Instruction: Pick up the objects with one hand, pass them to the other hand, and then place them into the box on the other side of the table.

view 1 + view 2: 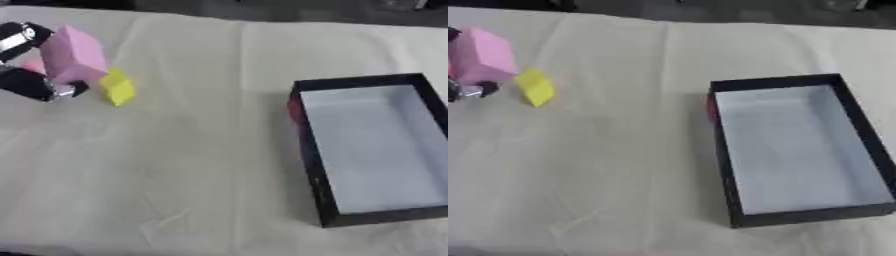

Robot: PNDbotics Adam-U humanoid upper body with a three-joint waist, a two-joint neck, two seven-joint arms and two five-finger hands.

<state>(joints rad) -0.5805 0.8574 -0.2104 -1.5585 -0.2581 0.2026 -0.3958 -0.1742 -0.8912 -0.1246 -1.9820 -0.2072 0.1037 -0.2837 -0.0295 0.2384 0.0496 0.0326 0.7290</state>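
At the far left my left hand point(24, 60) is shut on a pink block point(73, 55), its black fingers and thumb curled round the block's left side and underside. A small yellow block point(117, 88) lies on the cloth just right of the pink one, which is held up in the air. The black box point(308, 150) with a pale grey inside stands on the right half of the table, with nothing in it. A bit of red point(296, 109) shows against the box's outer left wall. My right hand shows in neither view.
A cream cloth point(175, 165) with creases covers the table. A dark strip runs along the far edge beyond the table.
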